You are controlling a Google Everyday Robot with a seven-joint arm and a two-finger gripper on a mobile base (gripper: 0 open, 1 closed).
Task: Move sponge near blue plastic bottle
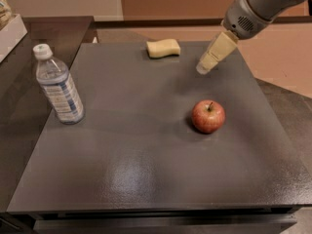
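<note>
The pale yellow sponge (pixel 163 48) lies flat at the far edge of the dark table (pixel 146 179), a little right of the middle. The blue plastic bottle (pixel 58 85) stands upright near the table's left edge, with a white cap and a striped label. My gripper (pixel 204 68) hangs from the arm at the upper right, above the table. It is to the right of the sponge and a little nearer, apart from it, and holds nothing.
A red apple (pixel 208 116) sits on the table right of centre, nearer to me than the gripper. A pale box (pixel 9 33) stands on the darker counter at the far left. The floor drops off beyond the table's right edge.
</note>
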